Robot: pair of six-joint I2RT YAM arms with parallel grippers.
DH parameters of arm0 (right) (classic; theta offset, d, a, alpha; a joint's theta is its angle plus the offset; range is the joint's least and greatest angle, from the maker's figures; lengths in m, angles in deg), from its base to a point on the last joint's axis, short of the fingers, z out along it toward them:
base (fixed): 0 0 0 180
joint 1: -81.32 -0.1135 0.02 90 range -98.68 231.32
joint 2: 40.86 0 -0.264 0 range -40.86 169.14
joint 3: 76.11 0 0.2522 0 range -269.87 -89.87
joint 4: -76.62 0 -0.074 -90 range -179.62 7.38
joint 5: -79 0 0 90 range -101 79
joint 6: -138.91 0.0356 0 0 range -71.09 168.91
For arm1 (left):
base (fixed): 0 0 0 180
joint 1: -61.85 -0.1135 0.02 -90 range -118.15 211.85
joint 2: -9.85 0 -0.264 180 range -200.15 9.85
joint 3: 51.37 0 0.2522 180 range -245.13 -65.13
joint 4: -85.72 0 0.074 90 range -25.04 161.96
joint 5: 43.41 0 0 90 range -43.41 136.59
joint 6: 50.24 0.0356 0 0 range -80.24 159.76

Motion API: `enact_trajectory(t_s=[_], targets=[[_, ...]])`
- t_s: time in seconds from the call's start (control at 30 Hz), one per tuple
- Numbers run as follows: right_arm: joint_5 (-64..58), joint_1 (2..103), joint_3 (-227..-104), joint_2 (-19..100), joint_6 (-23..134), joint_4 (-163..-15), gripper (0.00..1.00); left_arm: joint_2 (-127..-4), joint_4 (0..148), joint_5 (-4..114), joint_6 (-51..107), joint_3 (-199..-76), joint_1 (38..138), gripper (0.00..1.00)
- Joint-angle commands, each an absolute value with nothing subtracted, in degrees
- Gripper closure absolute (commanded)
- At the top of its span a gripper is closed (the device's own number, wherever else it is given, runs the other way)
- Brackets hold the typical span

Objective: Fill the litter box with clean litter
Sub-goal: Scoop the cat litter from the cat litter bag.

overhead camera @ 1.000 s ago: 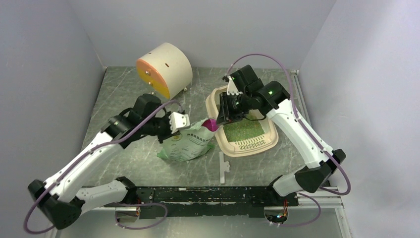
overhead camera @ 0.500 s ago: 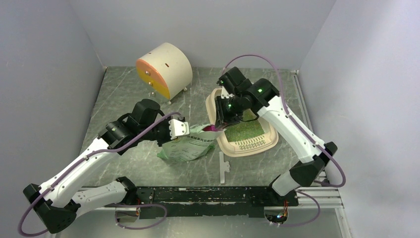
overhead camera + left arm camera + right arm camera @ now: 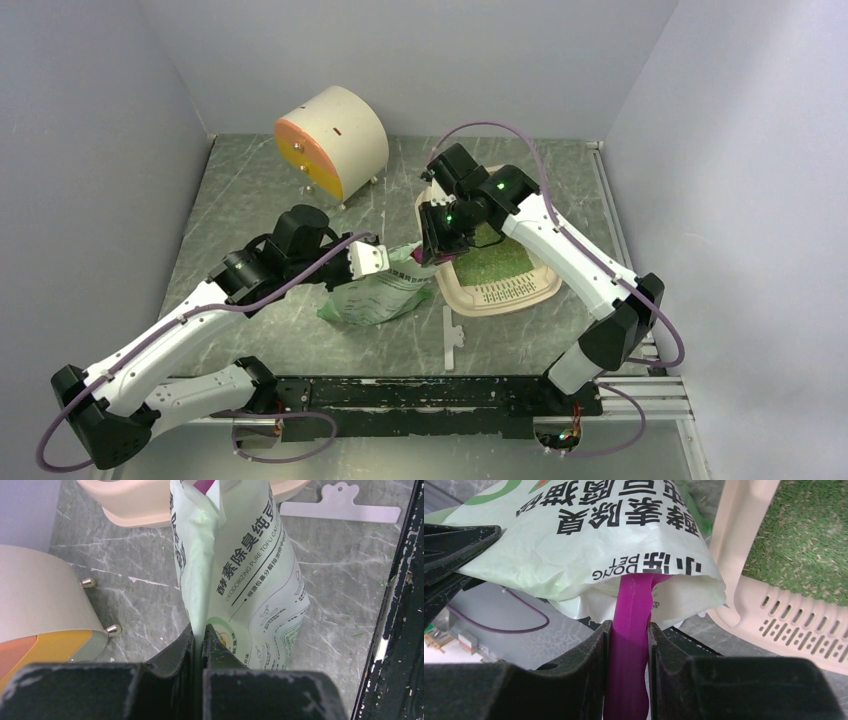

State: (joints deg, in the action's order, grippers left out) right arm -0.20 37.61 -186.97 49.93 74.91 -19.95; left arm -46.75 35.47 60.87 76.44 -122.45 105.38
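The beige litter box [image 3: 447,285] sits right of centre, its slotted grille ledge [image 3: 796,625] at the near end. A bed of green litter [image 3: 492,262] lies in it and shows in the right wrist view [image 3: 804,535]. My left gripper [image 3: 201,630] is shut on the edge of the light-green litter bag [image 3: 375,293], holding its mouth up. My right gripper [image 3: 629,627] is shut on the handle of the magenta scoop [image 3: 631,605]. The scoop's head is hidden inside the bag's mouth [image 3: 644,577].
A cream half-cylinder cabinet [image 3: 335,135] with an orange face stands at the back left. A white flat clip [image 3: 452,336] lies on the table in front of the litter box. Grey walls close in on the left, back and right.
My right gripper has moved down a little and pushed the magenta scoop further into the bag's mouth. My left arm has shifted slightly, still holding the bag.
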Motion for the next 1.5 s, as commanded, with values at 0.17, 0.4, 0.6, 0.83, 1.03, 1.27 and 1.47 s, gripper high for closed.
enact_trajectory(t_s=[0.17, 0.4, 0.6, 0.83, 1.03, 1.27, 1.47], targets=[[12.53, 41.86, -189.89, 49.71, 70.85, -26.8, 1.0, -43.52, 42.11, 61.01, 75.26, -124.24, 106.49, 0.95], [8.17, 44.13, -189.35, 50.97, 69.08, -20.36, 1.0, -42.15, 44.78, 61.93, 74.72, -124.71, 106.5, 0.95], [4.89, 43.57, -184.99, 53.69, 68.08, -19.98, 1.0, -42.9, 45.42, 62.05, 74.65, -124.26, 106.5, 0.95], [13.92, 43.86, -184.59, 56.77, 66.77, -27.8, 1.0, -44.62, 46.11, 60.25, 74.54, -122.61, 106.54, 0.95], [21.63, 45.97, -182.01, 57.13, 65.74, -32.33, 1.0, -44.79, 46.85, 60.27, 73.64, -121.19, 106.54, 0.95], [39.32, 53.52, -170.56, 51.13, 69.12, -46.07, 1.0, -44.1, 47.6, 60.92, 72.36, -120.32, 106.59, 0.95], [51.9, 60.82, -159.59, 44.38, 77.46, -62.03, 1.0, -43.76, 47.39, 61.4, 72.45, -120.1, 106.53, 0.95]])
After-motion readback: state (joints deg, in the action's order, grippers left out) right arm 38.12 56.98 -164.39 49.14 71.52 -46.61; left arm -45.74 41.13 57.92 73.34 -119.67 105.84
